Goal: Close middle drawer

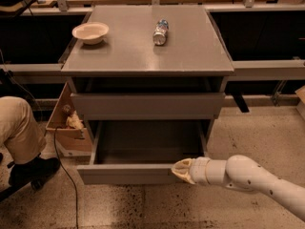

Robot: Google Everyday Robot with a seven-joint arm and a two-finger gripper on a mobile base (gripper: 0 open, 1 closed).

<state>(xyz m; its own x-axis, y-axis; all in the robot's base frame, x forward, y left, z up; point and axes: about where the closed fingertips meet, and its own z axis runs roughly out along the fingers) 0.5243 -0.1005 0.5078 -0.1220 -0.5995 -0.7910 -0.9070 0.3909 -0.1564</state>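
Note:
The middle drawer [128, 174] is pulled far out of the grey cabinet, and its long grey tray looks empty. Its plain flat front faces me, low in the view. My gripper [183, 171] is at the right part of that front's top edge, touching or nearly touching it. The white arm [252, 178] reaches in from the lower right. The first drawer [147, 106] sits above, nearly pushed in. The third drawer is hidden under the open one.
A white bowl [90, 32] and a lying can [161, 31] rest on the cabinet top [190, 51]. A person's tan-clad leg [16, 128] and black shoe [31, 171] are at the left. A cardboard box [66, 123] and a black cable [64, 175] lie beside the cabinet.

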